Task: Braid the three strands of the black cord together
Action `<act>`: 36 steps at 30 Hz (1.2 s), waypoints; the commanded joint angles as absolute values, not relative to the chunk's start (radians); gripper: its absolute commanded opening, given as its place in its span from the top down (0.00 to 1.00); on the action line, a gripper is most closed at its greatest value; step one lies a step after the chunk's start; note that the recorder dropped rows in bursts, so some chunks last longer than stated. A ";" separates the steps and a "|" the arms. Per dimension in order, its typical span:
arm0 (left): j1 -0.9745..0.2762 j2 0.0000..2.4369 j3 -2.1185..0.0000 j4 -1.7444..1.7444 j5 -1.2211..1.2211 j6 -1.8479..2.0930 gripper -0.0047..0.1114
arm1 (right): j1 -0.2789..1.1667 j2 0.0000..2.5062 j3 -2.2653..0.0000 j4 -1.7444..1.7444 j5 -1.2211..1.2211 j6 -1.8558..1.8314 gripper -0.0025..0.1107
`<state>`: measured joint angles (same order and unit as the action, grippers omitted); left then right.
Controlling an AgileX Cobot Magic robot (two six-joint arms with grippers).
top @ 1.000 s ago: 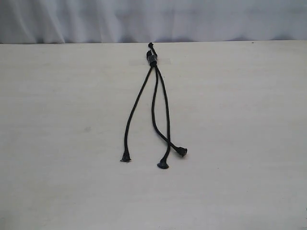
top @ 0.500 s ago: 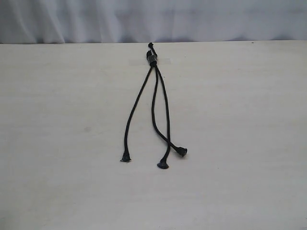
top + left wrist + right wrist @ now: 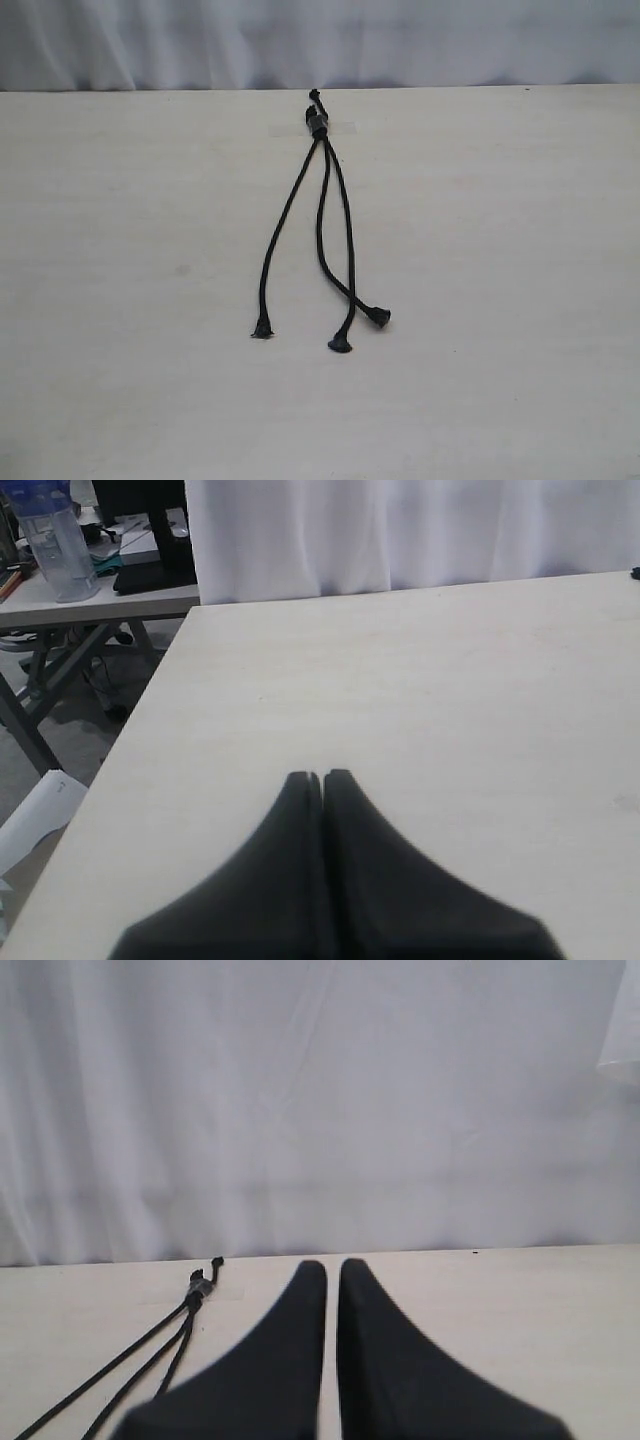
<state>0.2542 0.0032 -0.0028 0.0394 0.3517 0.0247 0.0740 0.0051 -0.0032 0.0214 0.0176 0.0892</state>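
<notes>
Scanning the exterior view first: the black cord (image 3: pixel 318 125) lies on the worktop (image 3: pixel 500 300), bound end at 12 o'clock. The three strands (image 3: pixel 262 328) fan toward 6 o'clock. Two of them cross once near their tips at about 5 o'clock; the third lies apart at 7 o'clock. We see no gripper here.

Left wrist view: left gripper (image 3: pixel 312 778) pressed together, empty, over bare worktop, well apart from the cord.

Right wrist view: right gripper (image 3: pixel 332 1265) fingers almost touching, thin slit, empty; bound end lies beyond it.

We judge braiding not begun. Next move calls for spreading both grippers, reaching the frayed tips, and carrying an outer strand over the middle one.
</notes>
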 commanded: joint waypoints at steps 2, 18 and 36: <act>0.256 0.000 0.000 0.067 0.186 0.026 0.96 | 0.078 0.000 0.000 0.010 -0.113 -0.014 0.94; 0.256 0.000 0.000 0.069 -0.511 0.026 0.96 | 0.078 0.261 -0.208 0.038 0.194 0.008 0.94; 0.256 0.089 -0.167 0.062 0.161 -0.170 0.96 | 0.084 0.921 -0.585 0.215 0.576 -0.017 0.94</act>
<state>0.2542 0.0287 -0.0996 0.0689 -0.0668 -0.1395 0.0814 0.8277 -0.5307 0.1700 0.5352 0.0095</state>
